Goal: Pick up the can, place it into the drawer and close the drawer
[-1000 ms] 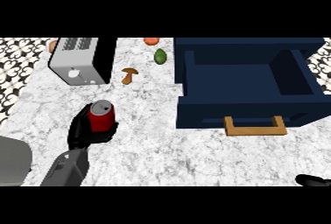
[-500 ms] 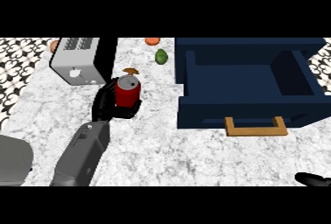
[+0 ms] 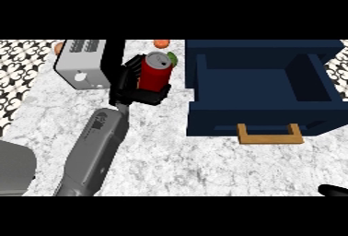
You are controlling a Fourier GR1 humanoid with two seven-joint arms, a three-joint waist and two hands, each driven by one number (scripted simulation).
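Bottom right corner: tip of right hand (image 3: 333, 190) just shows, can't tell its fingers. Lower left: grey forearm (image 3: 95, 152) runs up to left hand (image 3: 132, 90), fingers curled round red can (image 3: 155, 71), upper centre-left, tilted, left of open navy drawer (image 3: 262, 115) w/ wooden handle (image 3: 269, 134). Toaster (image 3: 81, 62) upper left; orange item (image 3: 161, 43) at top edge.

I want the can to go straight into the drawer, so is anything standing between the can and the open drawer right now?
Only the drawer's own left wall lies between. The left robot hand holds the red can just left of the open blue drawer, and the counter strip between them looks bare. A green item sits behind the can, off that path.
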